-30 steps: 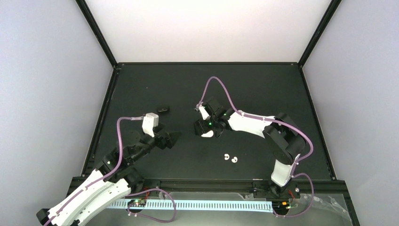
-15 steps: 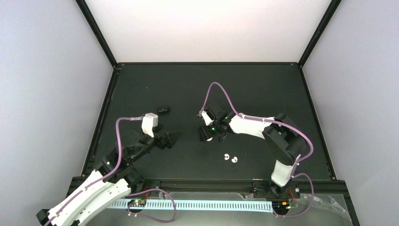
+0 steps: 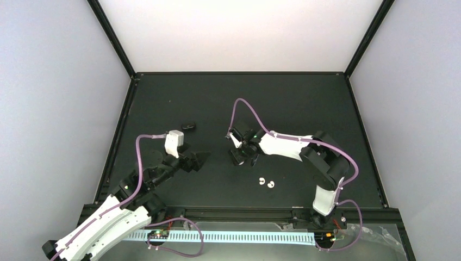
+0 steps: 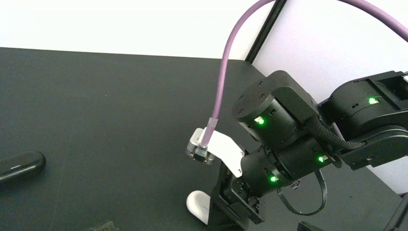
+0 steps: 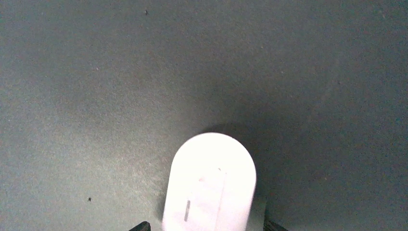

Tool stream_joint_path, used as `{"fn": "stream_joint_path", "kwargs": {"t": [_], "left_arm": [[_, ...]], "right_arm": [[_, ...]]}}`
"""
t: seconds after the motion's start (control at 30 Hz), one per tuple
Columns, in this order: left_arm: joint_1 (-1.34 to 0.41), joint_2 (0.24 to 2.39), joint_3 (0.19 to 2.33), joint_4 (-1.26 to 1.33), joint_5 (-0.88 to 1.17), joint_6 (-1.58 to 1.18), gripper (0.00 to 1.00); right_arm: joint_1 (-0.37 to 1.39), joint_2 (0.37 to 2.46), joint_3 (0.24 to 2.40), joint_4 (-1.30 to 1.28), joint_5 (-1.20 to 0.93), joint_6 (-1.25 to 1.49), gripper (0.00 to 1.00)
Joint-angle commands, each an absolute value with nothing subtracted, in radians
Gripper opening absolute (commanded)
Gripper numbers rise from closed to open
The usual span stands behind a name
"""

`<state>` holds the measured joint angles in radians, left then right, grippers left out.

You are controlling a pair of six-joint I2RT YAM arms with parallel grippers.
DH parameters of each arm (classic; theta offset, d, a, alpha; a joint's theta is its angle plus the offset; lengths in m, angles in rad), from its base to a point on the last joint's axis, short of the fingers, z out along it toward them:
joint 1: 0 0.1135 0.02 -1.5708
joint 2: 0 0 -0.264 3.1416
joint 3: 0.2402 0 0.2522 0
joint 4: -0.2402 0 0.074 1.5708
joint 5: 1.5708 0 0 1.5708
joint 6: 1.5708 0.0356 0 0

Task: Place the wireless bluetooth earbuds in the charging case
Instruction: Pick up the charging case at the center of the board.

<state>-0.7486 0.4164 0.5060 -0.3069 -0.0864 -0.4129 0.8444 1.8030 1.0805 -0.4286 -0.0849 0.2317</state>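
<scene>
Judging by the layout, nothing is seated yet: two white earbuds lie loose on the table, near the white charging case. That case is straddled by the right gripper; whether it is clamped cannot be told. The left gripper is spread apart, empty. The black case sits untouched.
</scene>
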Motion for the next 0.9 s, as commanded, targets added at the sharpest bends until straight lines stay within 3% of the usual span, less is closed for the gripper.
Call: {"fn": "stream_joint_path", "kwargs": {"t": [0.0, 0.4, 0.57, 0.87], "left_arm": [[-0.755, 0.42, 0.509, -0.303, -0.092, -0.417, 0.99], [-0.755, 0.423, 0.506, -0.302, -0.095, -0.416, 0.99], [-0.756, 0.421, 0.506, -0.304, -0.095, -0.418, 0.99], [-0.755, 0.402, 0.512, -0.311, -0.1, -0.426, 0.99]], "right_arm": [[0.879, 1.857, 1.133, -0.479, -0.009, 0.229, 0.6], [0.926, 1.907, 1.139, -0.517, 0.079, 0.267, 0.44], [0.946, 1.925, 1.116, -0.504, 0.087, 0.279, 0.3], [0.948, 1.727, 1.075, -0.484, 0.177, 0.282, 0.21]]}}
